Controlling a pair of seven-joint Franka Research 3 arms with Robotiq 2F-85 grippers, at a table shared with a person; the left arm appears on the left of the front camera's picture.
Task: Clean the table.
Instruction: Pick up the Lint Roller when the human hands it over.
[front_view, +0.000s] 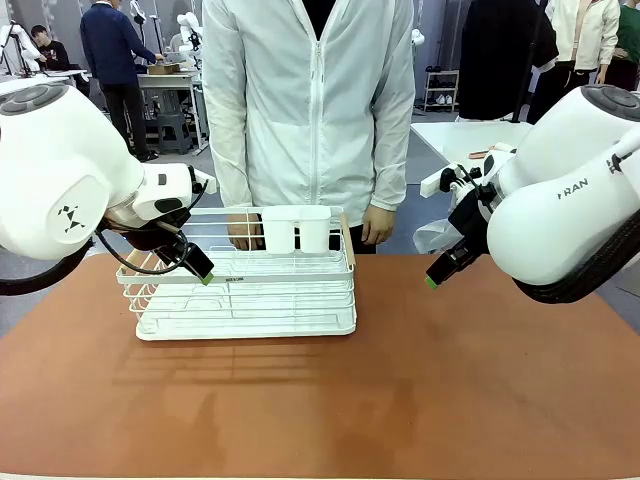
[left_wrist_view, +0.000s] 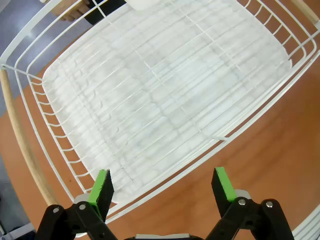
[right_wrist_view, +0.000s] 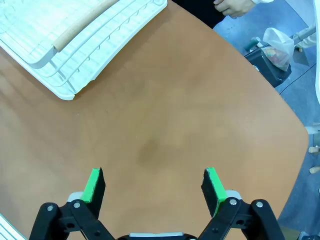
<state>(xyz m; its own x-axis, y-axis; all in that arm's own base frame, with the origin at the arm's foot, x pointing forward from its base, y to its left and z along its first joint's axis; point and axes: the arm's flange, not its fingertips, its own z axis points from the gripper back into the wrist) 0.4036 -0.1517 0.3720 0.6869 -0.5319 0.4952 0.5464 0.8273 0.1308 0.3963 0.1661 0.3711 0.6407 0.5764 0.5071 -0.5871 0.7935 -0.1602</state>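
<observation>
While left tool (left_wrist_view: 161, 184) gapes over rack (left_wrist_view: 165, 100), table (right_wrist_view: 165, 115) beneath open right tool (right_wrist_view: 152, 182)

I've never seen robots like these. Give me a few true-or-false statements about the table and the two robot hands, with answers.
1. The left gripper is open above the white wire rack. True.
2. The right gripper is holding a cloth. False: it is open and empty, above a bare part of the table.
3. The rack is stacked with plates. False: its wire basket holds no dishes.
4. A person in a white jacket stands at the far side of the table. True.
5. The rack stands on the robot's right half of the table. False: it stands left of the middle, near the left gripper.
</observation>
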